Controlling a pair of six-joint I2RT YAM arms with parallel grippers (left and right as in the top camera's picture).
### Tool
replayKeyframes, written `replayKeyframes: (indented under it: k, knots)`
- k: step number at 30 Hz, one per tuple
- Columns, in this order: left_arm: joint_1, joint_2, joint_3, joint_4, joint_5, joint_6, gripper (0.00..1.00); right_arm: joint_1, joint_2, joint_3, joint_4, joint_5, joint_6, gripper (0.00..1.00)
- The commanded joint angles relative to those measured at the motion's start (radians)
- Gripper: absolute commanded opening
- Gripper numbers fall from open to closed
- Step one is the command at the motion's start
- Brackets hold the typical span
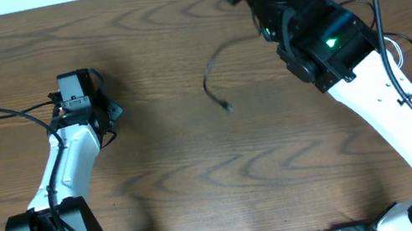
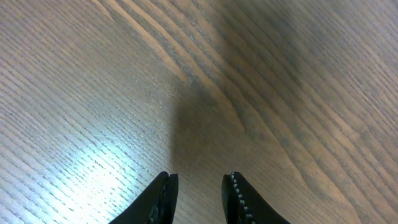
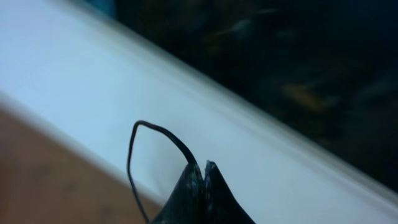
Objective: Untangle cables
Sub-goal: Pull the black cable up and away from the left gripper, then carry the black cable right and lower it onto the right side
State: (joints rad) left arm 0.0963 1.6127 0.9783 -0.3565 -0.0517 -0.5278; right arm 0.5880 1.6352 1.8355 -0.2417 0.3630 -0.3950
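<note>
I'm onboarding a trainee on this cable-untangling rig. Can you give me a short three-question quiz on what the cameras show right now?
1. True or false: the left claw is gripping something.
2. What is the right claw pinching?
A) a thin black cable
B) a white cable
C) nothing
3. Fill in: beneath the left claw there is only the bare ____ table.

Key
1. False. Its jaws stand apart with nothing between them.
2. A. The jaws are shut on the black cable, which loops out to one side.
3. wooden
</note>
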Motion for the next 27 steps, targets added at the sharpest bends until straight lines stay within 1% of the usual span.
replayKeyframes:
  k: [1, 3, 7, 13, 14, 16, 20, 24, 27]
  knots:
    - [0.003, 0.003, -0.006, -0.002, -0.009, -0.009, 0.29, -0.03, -0.006, 0.01, 0.04, 0.245, -0.002, 0.01]
    - [0.003, 0.003, -0.006, -0.002, -0.009, -0.009, 0.29, -0.052, -0.005, 0.01, 0.022, 0.248, 0.007, 0.01]
    - [0.003, 0.003, -0.006, -0.002, -0.009, -0.009, 0.29, -0.105, 0.005, 0.01, -0.064, 0.248, 0.085, 0.01]
    - [0.003, 0.003, -0.006, -0.002, -0.009, -0.009, 0.29, -0.194, 0.056, 0.01, -0.184, 0.246, 0.157, 0.01]
    - [0.003, 0.003, -0.006, -0.002, -0.009, -0.009, 0.29, -0.229, 0.082, 0.01, -0.25, 0.204, 0.159, 0.01]
    - [0.003, 0.003, -0.006, -0.002, -0.009, -0.009, 0.29, -0.252, 0.101, 0.01, -0.306, 0.132, 0.16, 0.01]
    - [0.003, 0.003, -0.006, -0.002, -0.009, -0.009, 0.29, -0.284, 0.144, 0.01, -0.417, -0.1, 0.193, 0.01]
    - [0.002, 0.003, -0.006, -0.002, -0.009, -0.009, 0.29, -0.301, 0.187, 0.01, -0.482, -0.255, 0.246, 0.01]
    - [0.002, 0.003, -0.006, -0.003, -0.009, -0.009, 0.29, -0.299, 0.215, 0.01, -0.509, -0.345, 0.249, 0.01]
